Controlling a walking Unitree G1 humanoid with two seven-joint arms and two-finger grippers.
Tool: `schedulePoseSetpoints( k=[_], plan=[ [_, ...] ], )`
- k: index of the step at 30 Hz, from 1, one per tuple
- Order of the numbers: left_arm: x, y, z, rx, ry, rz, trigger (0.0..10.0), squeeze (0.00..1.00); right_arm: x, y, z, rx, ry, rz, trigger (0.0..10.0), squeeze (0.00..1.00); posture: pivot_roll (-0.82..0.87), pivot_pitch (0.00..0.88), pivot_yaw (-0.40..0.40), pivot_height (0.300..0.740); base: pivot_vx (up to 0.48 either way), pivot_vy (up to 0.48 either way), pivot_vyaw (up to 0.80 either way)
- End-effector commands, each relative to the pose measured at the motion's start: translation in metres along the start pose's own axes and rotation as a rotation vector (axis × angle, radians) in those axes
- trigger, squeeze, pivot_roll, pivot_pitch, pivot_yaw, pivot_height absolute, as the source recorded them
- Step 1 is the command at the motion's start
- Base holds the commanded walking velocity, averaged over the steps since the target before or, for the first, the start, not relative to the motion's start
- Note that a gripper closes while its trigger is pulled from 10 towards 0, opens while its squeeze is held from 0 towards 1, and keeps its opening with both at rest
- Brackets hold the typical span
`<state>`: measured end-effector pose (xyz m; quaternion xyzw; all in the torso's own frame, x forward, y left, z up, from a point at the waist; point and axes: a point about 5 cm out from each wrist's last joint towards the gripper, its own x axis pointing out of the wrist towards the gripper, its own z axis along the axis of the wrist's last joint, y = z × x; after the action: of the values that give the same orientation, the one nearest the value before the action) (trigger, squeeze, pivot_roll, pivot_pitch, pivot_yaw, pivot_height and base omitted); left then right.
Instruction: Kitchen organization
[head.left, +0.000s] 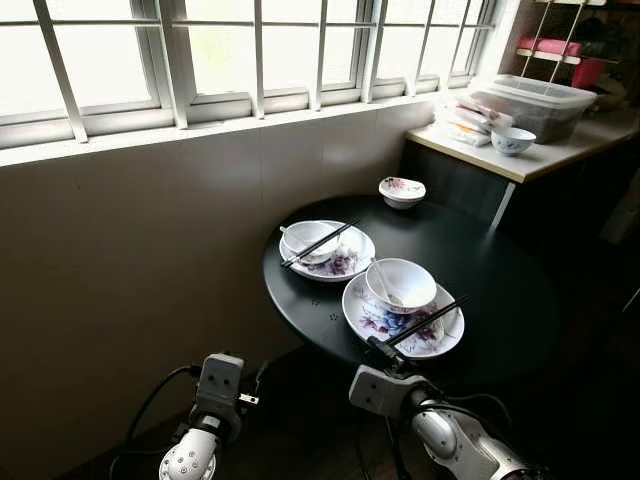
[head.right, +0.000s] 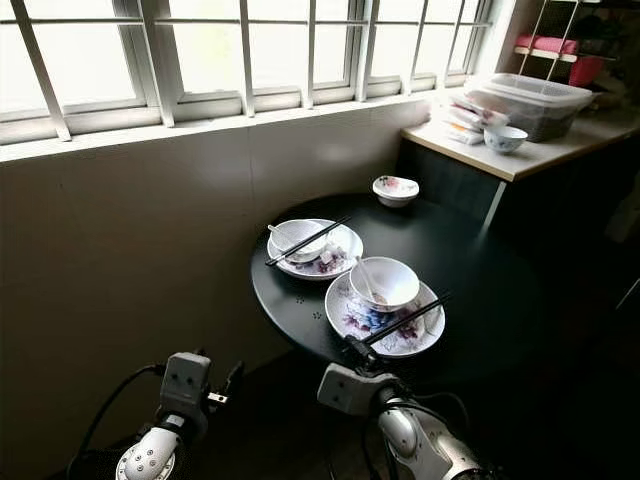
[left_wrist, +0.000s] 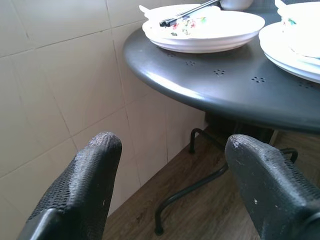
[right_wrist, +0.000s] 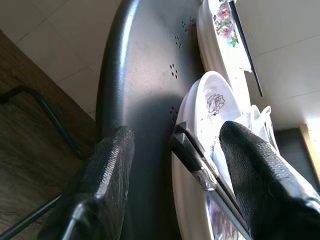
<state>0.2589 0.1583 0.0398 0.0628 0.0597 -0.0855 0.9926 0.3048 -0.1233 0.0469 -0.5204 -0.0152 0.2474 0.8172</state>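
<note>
1. Indoors, a round black table (head.left: 500, 290) stands beside a tiled wall (head.left: 120, 260) under a barred window (head.left: 200, 50); all places below are given from this table.
2. On its near edge sits a floral plate (head.left: 445, 335) carrying a white bowl (head.left: 402, 283) with a spoon inside, and a pair of black chopsticks (head.left: 425, 322) lies across the plate's rim.
3. Toward the wall side of the table rests a second floral plate (head.left: 358, 252) with a white bowl (head.left: 310, 240), a second pair of chopsticks (head.left: 322, 241) laid across both.
4. At the far edge of the table stands a small floral bowl (head.left: 402, 190), apart from both plates.
5. The right gripper (right_wrist: 175, 142) is at the table's near edge, its jaws released and spread to either side of the near chopsticks' tips; touching them cannot be told.
6. The left gripper (left_wrist: 172, 185) hangs below and short of the table's rim, toward the wall, jaws released and holding nothing.
7. Beyond the table, a white-topped counter (head.left: 540, 155) bears a clear plastic tub (head.left: 535, 100), a small bowl (head.left: 512, 140) and stacked packets.
</note>
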Motion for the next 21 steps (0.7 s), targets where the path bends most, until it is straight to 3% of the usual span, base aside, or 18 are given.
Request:
schedulePoseSetpoints(
  k=[1, 21],
  plan=[
    [0.0025, -0.0003, 0.0009, -0.004, -0.001, -0.001, 10.0, 0.0, 0.0015, -0.0045, -0.0019, -0.035, -0.004, -0.008, 10.0, 0.0, 0.03, 0.0, -0.056, 0.74, 0.0, 0.0, 0.0],
    [0.0036, -0.0003, -0.0007, -0.017, 0.006, -0.003, 10.0, 0.0, 0.0039, -0.0052, -0.0067, -0.101, -0.005, -0.055, 10.0, 0.0, 0.04, 0.0, -0.056, 0.74, 0.0, 0.0, 0.0]
  ],
)
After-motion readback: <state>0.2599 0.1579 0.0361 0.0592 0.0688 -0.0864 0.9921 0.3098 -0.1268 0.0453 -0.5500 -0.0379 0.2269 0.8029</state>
